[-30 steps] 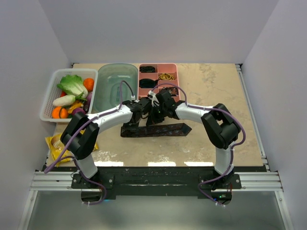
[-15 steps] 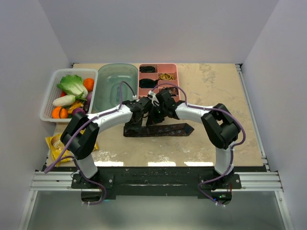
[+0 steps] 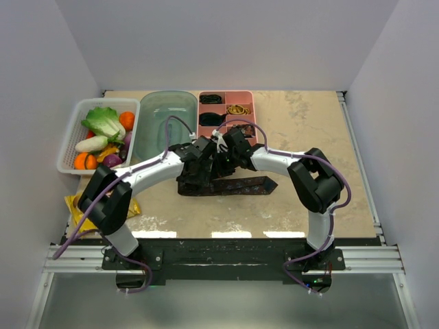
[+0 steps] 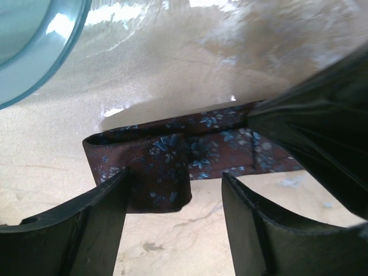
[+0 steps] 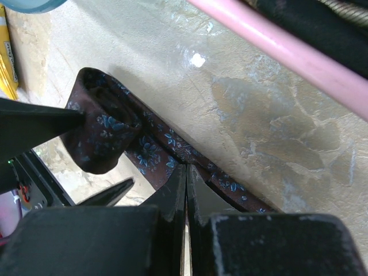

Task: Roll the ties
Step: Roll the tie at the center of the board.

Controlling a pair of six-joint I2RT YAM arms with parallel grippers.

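Note:
A brown-maroon tie (image 3: pixel 233 185) with small blue flowers lies across the table's middle, its pointed end at the right. Its left end is folded over into a loose loop (image 4: pixel 152 167), which also shows in the right wrist view (image 5: pixel 103 132). My left gripper (image 4: pixel 175 187) is open and low over the table. The folded end lies just beyond the tips, against the left finger (image 4: pixel 98 221). My right gripper (image 5: pixel 186 169) is shut, and its tips press down on the flat part of the tie to the right of the loop. Both grippers stand close together in the top view.
A teal tub (image 3: pixel 164 120) stands behind the tie. A pink divided tray (image 3: pixel 255 113) at the back holds rolled black ties and other small items. A white basket (image 3: pixel 66 147) of vegetables stands at the left, and a yellow packet (image 3: pixel 79 205) lies near the front left.
My left gripper has moved right, carrying the tie's left end over itself. The tie now looks shorter on the left. My right gripper has stayed on the tie.

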